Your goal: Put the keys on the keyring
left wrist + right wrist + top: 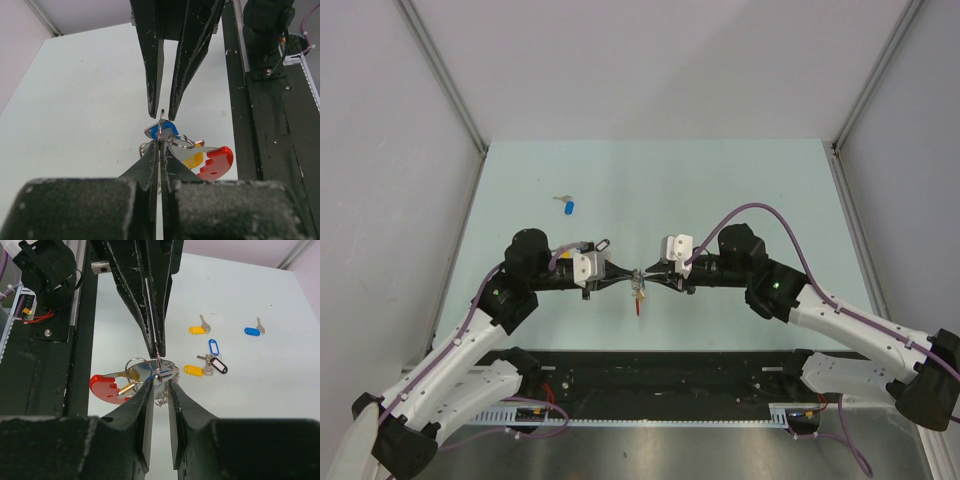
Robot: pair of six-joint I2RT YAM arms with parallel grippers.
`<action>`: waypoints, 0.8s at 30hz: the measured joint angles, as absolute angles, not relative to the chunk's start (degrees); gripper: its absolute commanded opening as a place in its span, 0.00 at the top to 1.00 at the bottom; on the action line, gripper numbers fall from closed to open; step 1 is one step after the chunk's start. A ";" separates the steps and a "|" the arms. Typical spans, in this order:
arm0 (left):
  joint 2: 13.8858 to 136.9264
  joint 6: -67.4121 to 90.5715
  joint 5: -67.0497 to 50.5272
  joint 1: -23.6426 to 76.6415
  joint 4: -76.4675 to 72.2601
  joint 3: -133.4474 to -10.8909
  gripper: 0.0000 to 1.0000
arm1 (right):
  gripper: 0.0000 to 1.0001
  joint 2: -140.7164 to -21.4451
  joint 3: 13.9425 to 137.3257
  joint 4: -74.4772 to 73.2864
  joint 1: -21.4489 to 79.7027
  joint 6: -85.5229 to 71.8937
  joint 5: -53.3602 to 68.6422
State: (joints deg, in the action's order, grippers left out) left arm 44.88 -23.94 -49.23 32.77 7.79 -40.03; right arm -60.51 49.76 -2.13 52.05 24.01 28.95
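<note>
L gripper (160, 144) clenched on keyring (217, 162), R gripper (161, 116) hold unclear; if either slips mid-threading, blue-tag key (167, 129) & ring drop to table (90, 100).

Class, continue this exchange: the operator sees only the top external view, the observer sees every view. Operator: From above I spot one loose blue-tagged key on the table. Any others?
Observer: Yes. The right wrist view shows a yellow-tagged key, a second yellow-tagged key and a black-tagged key lying loose too.
Operator: What are the arms pinching where they meet?
Observer: The left gripper is shut on a thin metal ring; the right gripper has its jaws slightly apart beside it.
Operator: And the red bit dangling there?
Observer: That is a red tag on the keyring, with a blue tag and a yellow tag bunched next to it.
</note>
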 measured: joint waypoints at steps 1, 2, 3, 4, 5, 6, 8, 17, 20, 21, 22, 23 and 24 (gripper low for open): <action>44.88 -23.94 -49.25 32.77 7.79 -40.01 1.00 | 0.79 -60.53 49.76 -1.83 52.01 24.01 28.97; 44.88 -23.94 -49.28 32.77 7.77 -39.99 1.00 | 0.79 -60.53 49.76 -1.56 52.01 24.01 28.97; 44.88 -23.97 -49.30 32.77 7.75 -39.92 1.00 | 0.79 -60.53 49.76 -1.39 51.99 24.01 28.97; 44.88 -23.94 -49.30 32.77 7.75 -39.86 1.00 | 0.80 -60.53 49.76 -1.32 52.01 24.01 28.97; 44.88 -23.94 -49.32 32.77 7.75 -39.79 1.00 | 0.85 -60.55 49.76 -1.26 51.99 24.01 28.97; 44.88 -23.94 -49.36 32.77 7.75 -39.75 1.00 | 0.87 -60.55 49.76 -1.17 51.99 24.01 28.97; 44.88 -23.94 -49.43 32.77 7.75 -39.75 1.00 | 0.95 -60.60 49.76 -0.97 51.99 23.94 28.99; 44.88 -23.92 -49.58 32.77 7.77 -39.75 1.00 | 1.00 -60.75 49.76 -0.97 52.01 23.99 29.21; 44.91 -23.92 -49.58 32.77 7.81 -39.75 1.00 | 1.00 -60.75 49.76 -0.97 52.14 24.01 29.17; 44.95 -23.92 -49.58 32.77 7.84 -39.75 1.00 | 1.00 -60.75 49.76 -0.97 52.23 24.01 29.17; 44.99 -23.92 -49.60 32.77 7.84 -39.75 1.00 | 1.00 -60.75 49.76 -0.97 52.31 24.01 29.15; 45.08 -23.94 -49.60 32.77 7.88 -39.75 1.00 | 1.00 -60.75 49.76 -0.97 52.42 24.01 29.06; 45.15 -23.92 -49.63 32.77 7.88 -39.75 1.00 | 1.00 -60.75 49.76 -0.97 52.51 24.01 28.95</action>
State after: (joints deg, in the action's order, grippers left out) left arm 45.15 -23.92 -49.63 32.77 7.88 -39.75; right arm -60.75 49.76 -0.97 52.51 24.01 28.95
